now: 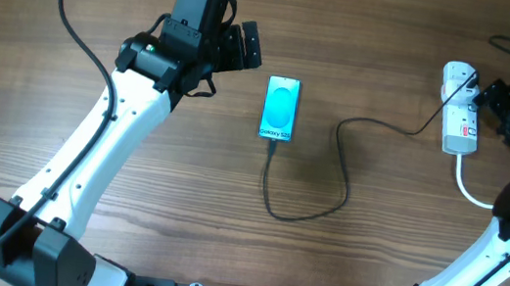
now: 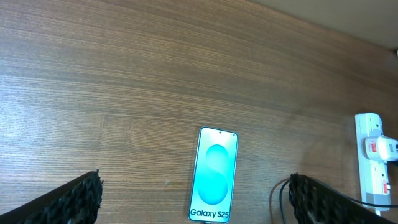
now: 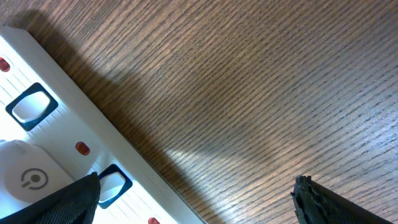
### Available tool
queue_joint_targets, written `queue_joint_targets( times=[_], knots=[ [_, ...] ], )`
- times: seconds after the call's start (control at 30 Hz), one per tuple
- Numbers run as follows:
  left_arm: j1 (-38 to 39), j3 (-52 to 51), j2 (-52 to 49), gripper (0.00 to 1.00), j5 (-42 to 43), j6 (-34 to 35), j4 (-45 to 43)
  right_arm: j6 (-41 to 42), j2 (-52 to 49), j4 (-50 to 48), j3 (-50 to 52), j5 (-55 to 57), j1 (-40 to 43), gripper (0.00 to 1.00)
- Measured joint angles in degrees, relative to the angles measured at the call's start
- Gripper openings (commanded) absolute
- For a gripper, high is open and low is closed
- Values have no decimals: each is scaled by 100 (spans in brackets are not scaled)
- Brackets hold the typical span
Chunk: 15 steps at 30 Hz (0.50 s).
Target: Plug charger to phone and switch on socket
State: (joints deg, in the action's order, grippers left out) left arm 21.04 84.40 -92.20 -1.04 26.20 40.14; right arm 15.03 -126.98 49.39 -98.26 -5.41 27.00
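The phone (image 1: 279,108) lies flat mid-table with its cyan screen up; it also shows in the left wrist view (image 2: 214,174). The thin black charger cable (image 1: 343,165) runs from the phone's near edge, loops, and reaches a white plug on the socket (image 1: 460,111). Its tip meets the phone's edge and looks plugged in. My left gripper (image 1: 238,47) is open and empty above the table left of the phone, fingers either side of it in the wrist view (image 2: 194,186). My right gripper (image 1: 490,100) is open beside the socket. In its wrist view (image 3: 198,183), one finger overlaps the strip (image 3: 68,124) by a white rocker switch (image 3: 112,185).
A thick white cord (image 1: 471,186) leads from the socket toward the right arm's base. A second rocker switch (image 3: 31,106) and small red marks (image 3: 82,148) sit on the strip. The robots' black cables run along both arms.
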Motion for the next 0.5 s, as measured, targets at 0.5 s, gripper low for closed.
queue_joint_targets(
  times=[0.5],
  knots=[
    [0, 0, 0, 100, 0, 0, 0, -17, 0, 50, 0, -59, 11, 100]
  ],
)
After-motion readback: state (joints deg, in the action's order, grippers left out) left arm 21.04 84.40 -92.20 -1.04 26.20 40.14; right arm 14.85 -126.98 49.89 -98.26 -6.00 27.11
